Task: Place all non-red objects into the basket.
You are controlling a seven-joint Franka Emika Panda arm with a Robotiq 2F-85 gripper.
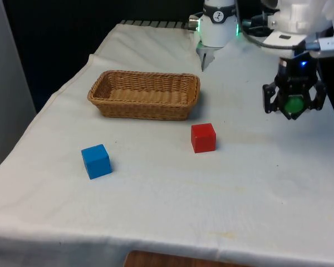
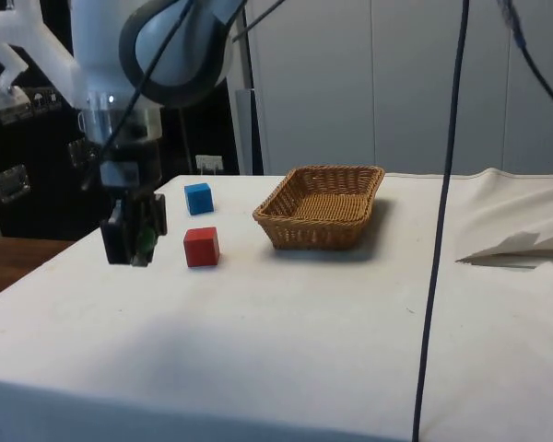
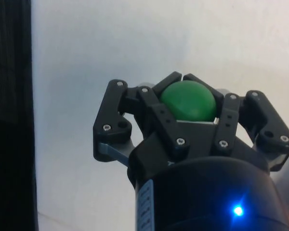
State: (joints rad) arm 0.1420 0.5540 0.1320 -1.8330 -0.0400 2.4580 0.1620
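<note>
Front view: one wicker basket (image 1: pixel 144 94), one blue cube (image 1: pixel 96 161), one red cube (image 1: pixel 203 137) on the tabletop (image 1: pixel 167 206); one claw (image 1: pixel 293 105) raised at the front view's right, clenched on one green ball (image 1: pixel 293 104).
Side view: red cube (image 2: pixel 201 246) between claw (image 2: pixel 135 236) and basket (image 2: pixel 324 205); blue cube (image 2: pixel 198 198) behind.
Wrist view: ball (image 3: pixel 188 100) gripped between the fingers (image 3: pixel 156 113).
No legible writing.

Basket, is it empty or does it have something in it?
Empty: the basket shows bare wicker inside in the front and side views.
</note>
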